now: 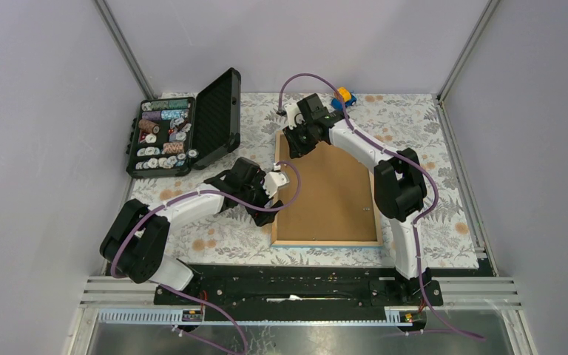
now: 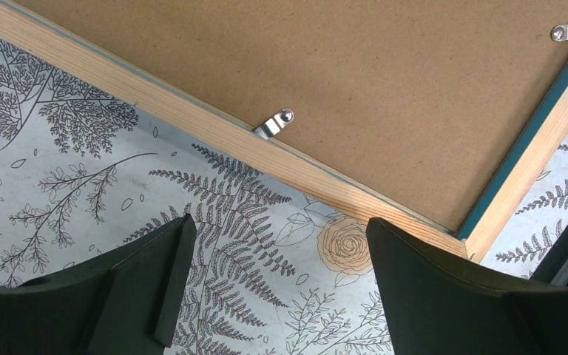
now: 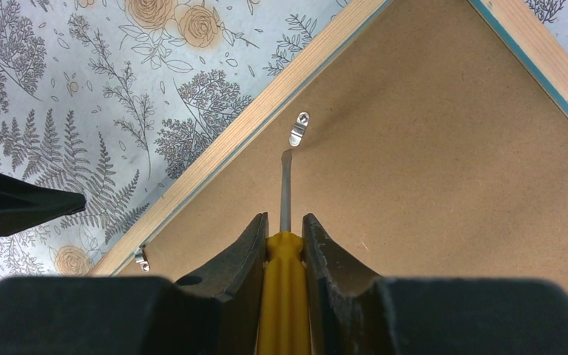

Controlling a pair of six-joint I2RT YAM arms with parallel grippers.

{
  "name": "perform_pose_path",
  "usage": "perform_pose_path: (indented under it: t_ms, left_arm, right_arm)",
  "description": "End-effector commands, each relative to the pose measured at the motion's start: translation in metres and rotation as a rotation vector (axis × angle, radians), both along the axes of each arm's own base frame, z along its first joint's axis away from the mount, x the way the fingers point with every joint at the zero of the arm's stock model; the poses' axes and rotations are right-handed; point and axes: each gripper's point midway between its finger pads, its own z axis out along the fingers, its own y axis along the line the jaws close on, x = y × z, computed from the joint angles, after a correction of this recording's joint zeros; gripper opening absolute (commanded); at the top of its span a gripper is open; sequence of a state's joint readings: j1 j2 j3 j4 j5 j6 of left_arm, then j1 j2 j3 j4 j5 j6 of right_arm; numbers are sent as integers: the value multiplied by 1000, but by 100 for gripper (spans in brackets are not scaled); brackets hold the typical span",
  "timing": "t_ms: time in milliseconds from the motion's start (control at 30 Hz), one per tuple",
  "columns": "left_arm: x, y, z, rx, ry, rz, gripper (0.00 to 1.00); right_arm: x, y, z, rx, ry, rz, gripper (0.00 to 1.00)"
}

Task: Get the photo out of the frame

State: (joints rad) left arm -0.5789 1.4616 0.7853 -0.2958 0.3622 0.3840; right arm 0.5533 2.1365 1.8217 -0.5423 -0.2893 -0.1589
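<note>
Firstly, a black case (image 1: 192,126) was recorded at the far left of the table (image 1: 451,222), lid raised and leaning outward. Rows of poker chips (image 1: 161,137) were seen in its compartments, some stacked on edge in columns, others lying flat and loose; red-brown, teal and white ones were seen, but markings were too small to be told.

The frame (image 1: 329,242) was found face down near the middle of the floral-patterned table, well apart from the case. A brown fibreboard back (image 1: 333,192) was shown uppermost, bordered by a light wood rim; a thin turquoise edge was noted along the inner side of the rim in the wrist views. Small metal turn clips (image 2: 276,123) were seen fastened at the rim, lying over the board. The photo was not visible.

The right gripper (image 3: 285,244) was placed over the far left corner of the frame, its fingers closed on the yellow handle of a screwdriver (image 3: 286,222). The flat blade tip was held just short of one clip (image 3: 299,129), against the board.

The left gripper (image 2: 274,259) was held just beside the frame's left edge, above the tablecloth, its fingers spread wide with nothing between them.

A small blue and orange object (image 1: 343,97) was noted at the far edge of the table.
</note>
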Motion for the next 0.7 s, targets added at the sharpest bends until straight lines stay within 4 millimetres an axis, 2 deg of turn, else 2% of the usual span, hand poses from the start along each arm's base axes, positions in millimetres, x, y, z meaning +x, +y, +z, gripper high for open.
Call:
perform_pose_path:
  t_ms: [0,133,667]
  left_arm:
    - [7,-7,15,-46,-38,5,93]
    - [7,-10,14,-57,-25,7,93]
    - [6,-10,15,-61,-19,10,93]
  right_arm:
    - [-25,-6,9,11,66,33,0]
    - [-41,7,8,46,103,64,0]
    - [-5,6,-7,-22,26,-15,0]
